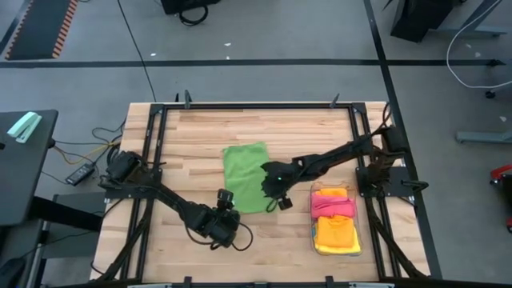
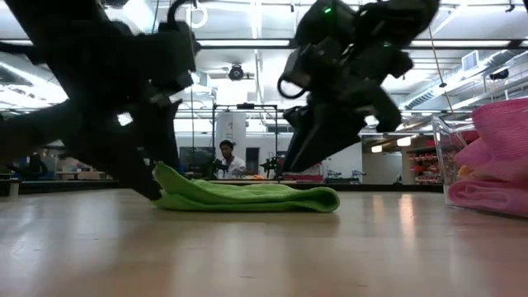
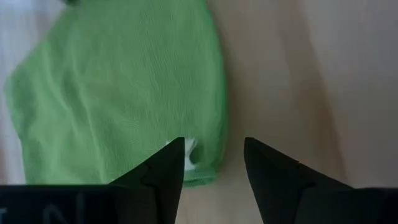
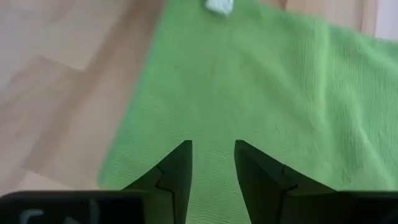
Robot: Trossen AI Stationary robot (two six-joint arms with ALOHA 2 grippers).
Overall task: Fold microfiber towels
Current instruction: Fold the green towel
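Green towel point(image 1: 246, 176) lies folded near the middle of the table point(image 1: 320, 132). Left gripper point(image 3: 214, 163) hangs open and empty over its near corner. Right gripper point(image 4: 212, 163), part open, holds nothing. The loose fold might flop open if bumped.

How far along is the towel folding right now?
Done: pink, orange and yellow towels sit stacked in the clear bin on the right. In hand: the green towel lies folded over on the table, the left end effector open at its near corner and the right end effector over its edge. Left: finish folding it.
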